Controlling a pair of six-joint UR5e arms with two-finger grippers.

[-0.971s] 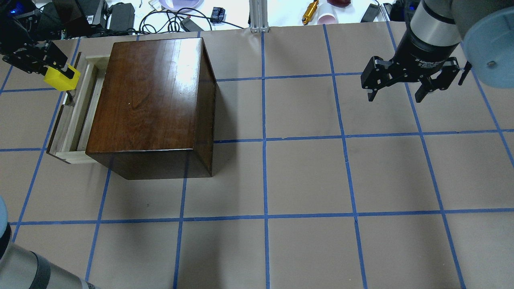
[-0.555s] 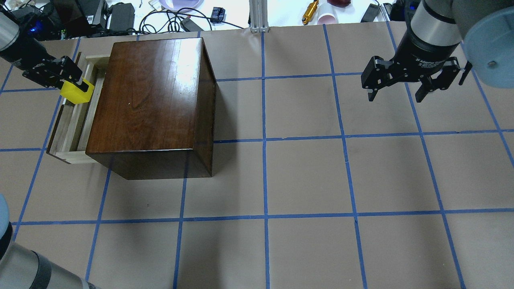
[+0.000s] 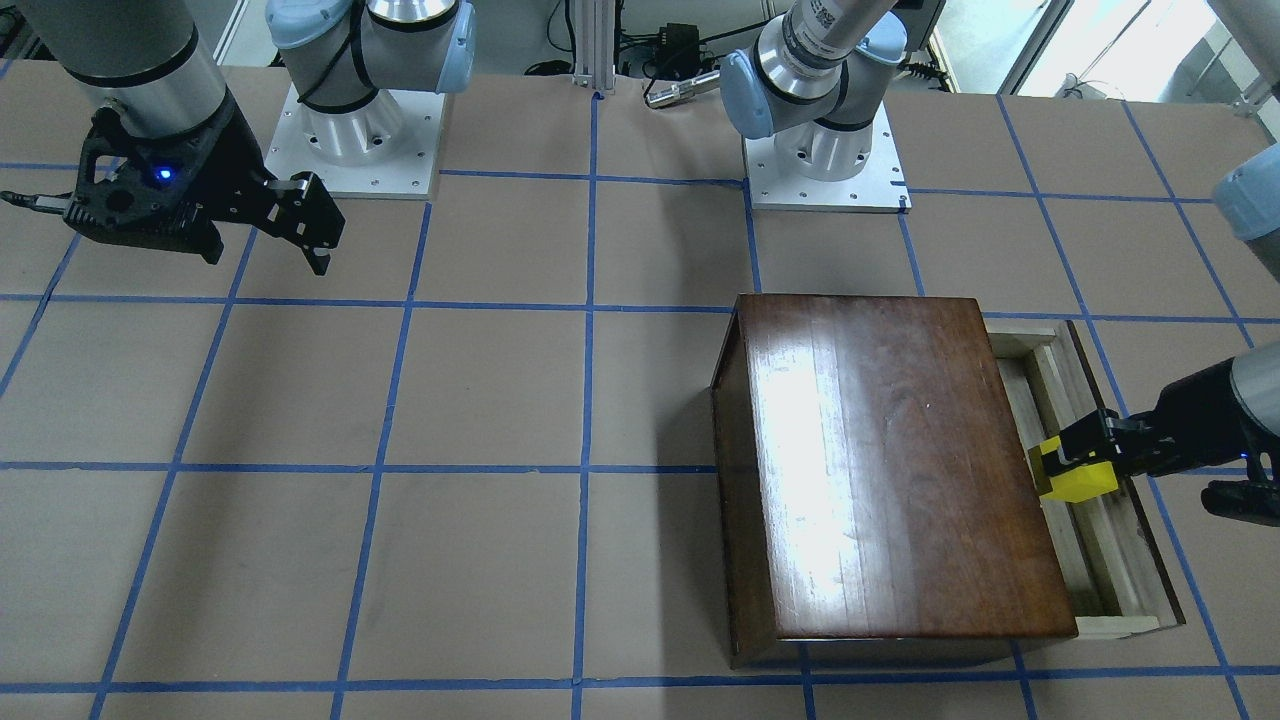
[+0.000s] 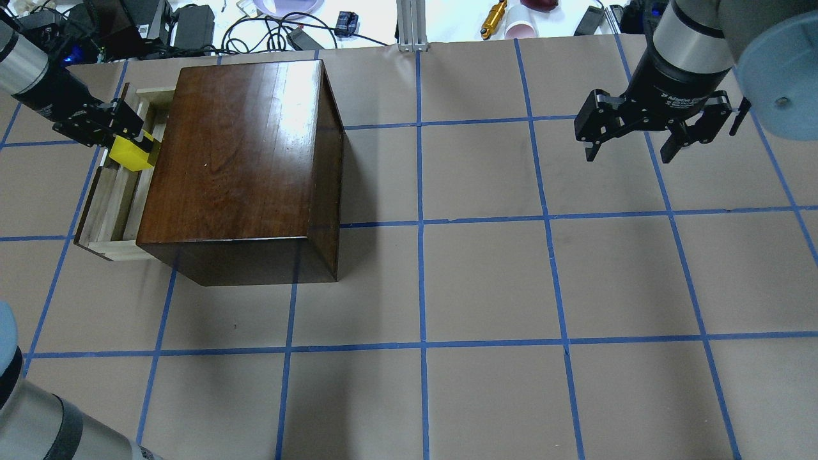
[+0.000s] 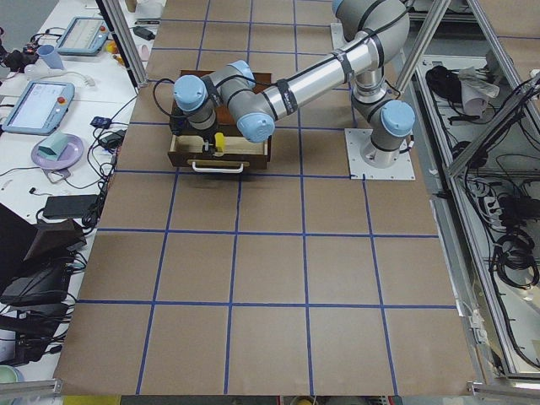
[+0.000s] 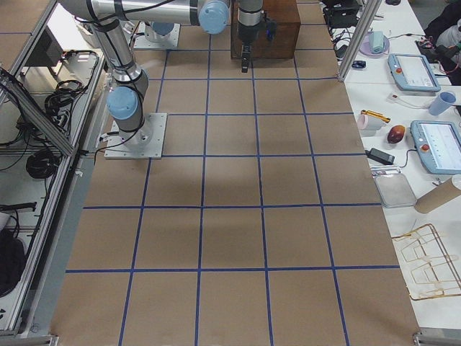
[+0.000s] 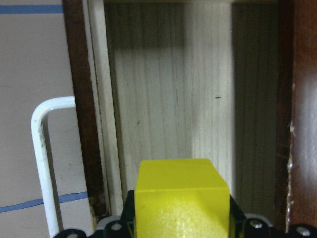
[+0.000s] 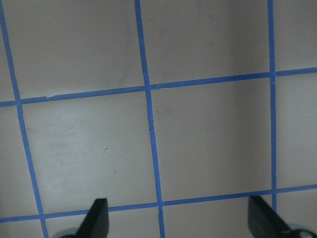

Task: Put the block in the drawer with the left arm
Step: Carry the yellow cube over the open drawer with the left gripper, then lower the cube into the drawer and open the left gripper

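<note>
The yellow block (image 4: 131, 155) is held in my left gripper (image 4: 128, 151), which is shut on it over the open drawer (image 4: 118, 198), close to the dark-brown cabinet (image 4: 239, 160). In the front-facing view the block (image 3: 1075, 478) hangs over the drawer (image 3: 1110, 540) beside the cabinet's edge. The left wrist view shows the block (image 7: 182, 201) above the pale drawer floor (image 7: 168, 99), with the white handle (image 7: 42, 148) at left. My right gripper (image 4: 652, 131) is open and empty, high over the table at the far right.
Cables, power bricks and small items (image 4: 192, 22) lie past the table's far edge. The brown table (image 4: 486, 287) carries a grid of blue tape. The right wrist view shows only bare taped table (image 8: 153, 124).
My left gripper has moved right and lower with the block, from beyond the drawer front to over the drawer's inside next to the cabinet. The right arm has not moved.
</note>
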